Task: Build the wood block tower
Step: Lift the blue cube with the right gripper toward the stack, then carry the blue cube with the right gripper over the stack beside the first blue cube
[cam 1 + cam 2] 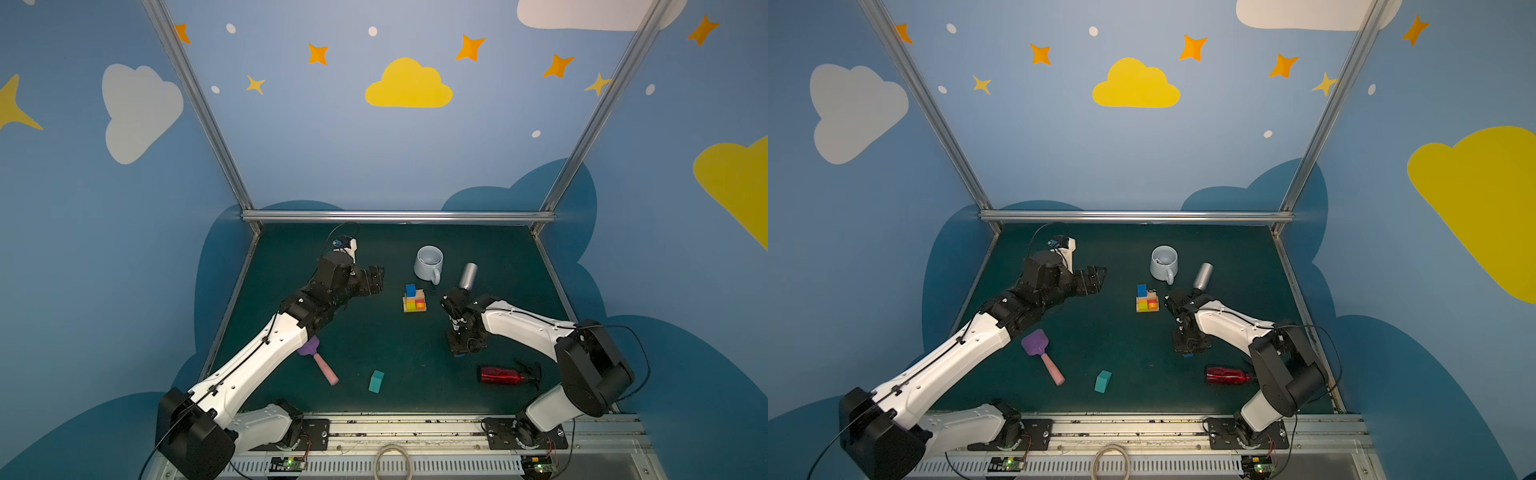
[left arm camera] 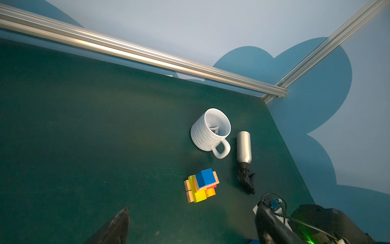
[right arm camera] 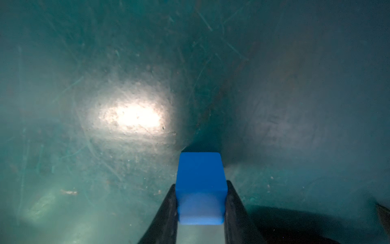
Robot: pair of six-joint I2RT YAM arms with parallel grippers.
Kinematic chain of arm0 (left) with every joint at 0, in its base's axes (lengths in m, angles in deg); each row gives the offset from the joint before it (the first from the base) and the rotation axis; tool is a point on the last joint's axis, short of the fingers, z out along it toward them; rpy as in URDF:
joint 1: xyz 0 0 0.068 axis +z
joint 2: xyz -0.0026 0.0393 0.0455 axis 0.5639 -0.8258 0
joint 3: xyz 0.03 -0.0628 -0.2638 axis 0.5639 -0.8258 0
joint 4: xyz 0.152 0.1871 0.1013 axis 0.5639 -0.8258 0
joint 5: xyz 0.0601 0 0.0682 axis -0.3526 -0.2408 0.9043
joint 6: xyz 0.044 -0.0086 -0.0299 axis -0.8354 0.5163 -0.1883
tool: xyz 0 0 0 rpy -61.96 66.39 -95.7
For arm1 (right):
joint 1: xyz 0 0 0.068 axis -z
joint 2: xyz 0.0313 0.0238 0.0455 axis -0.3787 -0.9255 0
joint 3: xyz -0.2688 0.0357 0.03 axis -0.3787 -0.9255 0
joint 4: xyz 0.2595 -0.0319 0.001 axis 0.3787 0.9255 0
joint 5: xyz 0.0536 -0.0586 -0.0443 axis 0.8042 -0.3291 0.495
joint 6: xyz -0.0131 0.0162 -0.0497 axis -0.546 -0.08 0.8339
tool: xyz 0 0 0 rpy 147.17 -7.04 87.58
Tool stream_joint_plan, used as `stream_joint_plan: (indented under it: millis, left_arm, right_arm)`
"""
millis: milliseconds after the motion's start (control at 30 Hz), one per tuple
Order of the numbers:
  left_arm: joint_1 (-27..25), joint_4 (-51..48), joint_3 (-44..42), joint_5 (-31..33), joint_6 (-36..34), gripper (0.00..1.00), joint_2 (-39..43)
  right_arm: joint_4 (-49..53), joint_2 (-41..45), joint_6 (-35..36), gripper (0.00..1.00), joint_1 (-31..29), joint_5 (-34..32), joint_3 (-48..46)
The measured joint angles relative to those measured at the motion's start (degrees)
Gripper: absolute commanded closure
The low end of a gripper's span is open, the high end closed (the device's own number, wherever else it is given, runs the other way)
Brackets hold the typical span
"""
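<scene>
The tower [image 1: 414, 300] stands mid-table, near the mug [image 1: 429, 262]. The blue cube [image 3: 200, 169] is off to its right, pinched by the right gripper [image 3: 201, 184]. The left gripper [image 1: 375, 279] gapes wide, empty. Risk: the grip covers only part of the cube, so it may twist on lift or bump the tower. Top views mostly hide the cube. The teal block [image 1: 376, 381] waits near the front.

Blue walls [image 1: 332, 145], yellow cloud [image 1: 408, 85], aluminium rail [image 1: 395, 216], dark green tabletop [image 1: 374, 345].
</scene>
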Motion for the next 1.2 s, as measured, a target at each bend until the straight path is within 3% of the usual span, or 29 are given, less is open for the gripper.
stream_joint_plan:
  millis: [233, 533, 1200]
  left_arm:
    - [0.1, 0.0, 0.0, 0.0, 0.0, 0.07, 0.0]
    - [0.5, 0.0, 0.0, 0.0, 0.0, 0.07, -0.1]
    - [5.1, 0.5, -1.1, -2.9, -0.3, 0.09, -1.0]
  right_arm:
    - [1.0, -0.1, -0.1, 0.76, 0.0, -0.5, 1.1]
    - [4.7, -0.8, 0.4, 0.77, 0.0, -1.8, 10.6]
    - [10.3, -18.6, 3.9, 0.81, 0.0, -2.9, 38.5]
